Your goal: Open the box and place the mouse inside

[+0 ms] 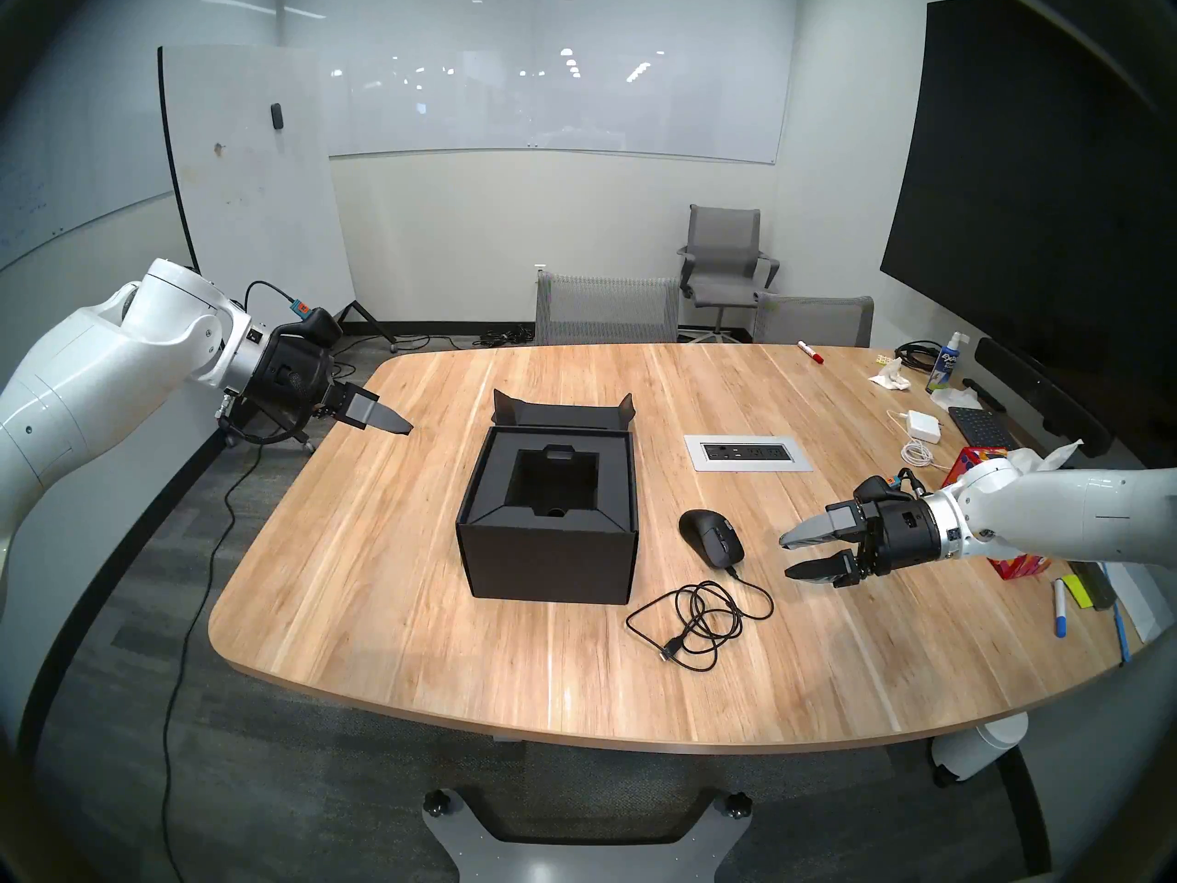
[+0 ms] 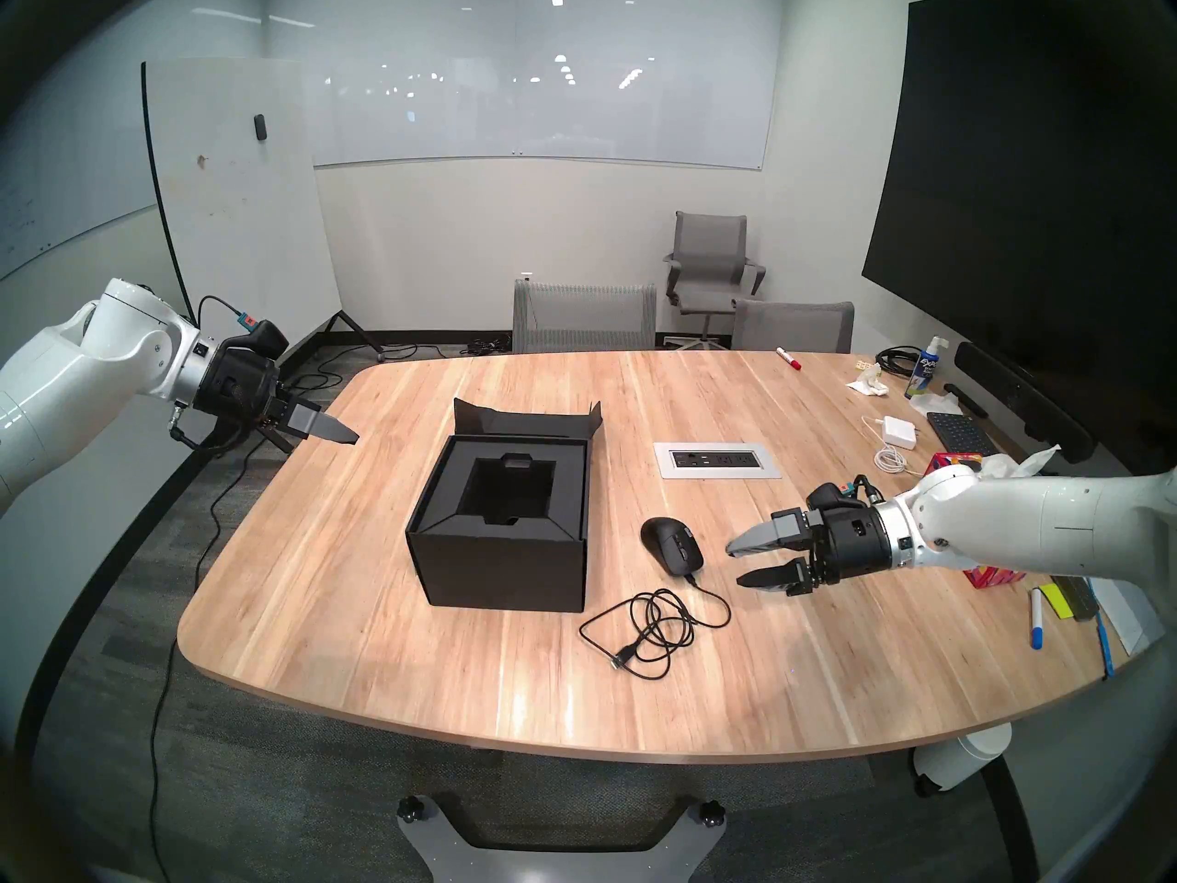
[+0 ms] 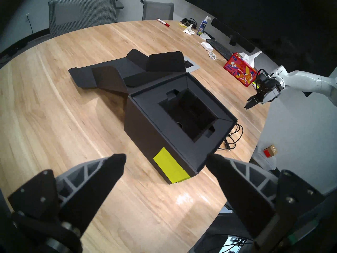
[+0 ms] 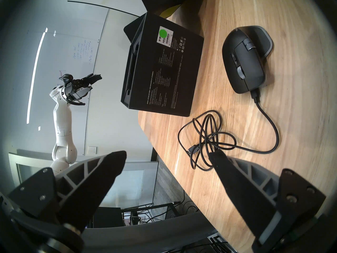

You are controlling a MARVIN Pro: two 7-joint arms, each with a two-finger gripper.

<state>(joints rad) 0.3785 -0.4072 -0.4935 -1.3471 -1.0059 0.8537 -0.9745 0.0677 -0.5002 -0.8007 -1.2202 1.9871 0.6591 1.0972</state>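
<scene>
Black cardboard box (image 1: 548, 544) at bench (image 1: 382, 576) centre, flap lid folded back flat toward 12 o'clock, foam cavity exposed and empty. Yellow-green sticky note (image 3: 170, 166) on its left wall. Wired mouse (image 1: 711, 536) on the bench at 3 o'clock of the box, just beside it; its coiled cable (image 1: 697, 614) trails toward 6 o'clock. Right claw (image 1: 793, 555) at 3 o'clock of the mouse, fingers apart, holding nothing. Left claw (image 3: 166, 160) over the bench's left edge, apart, holding nothing.
</scene>
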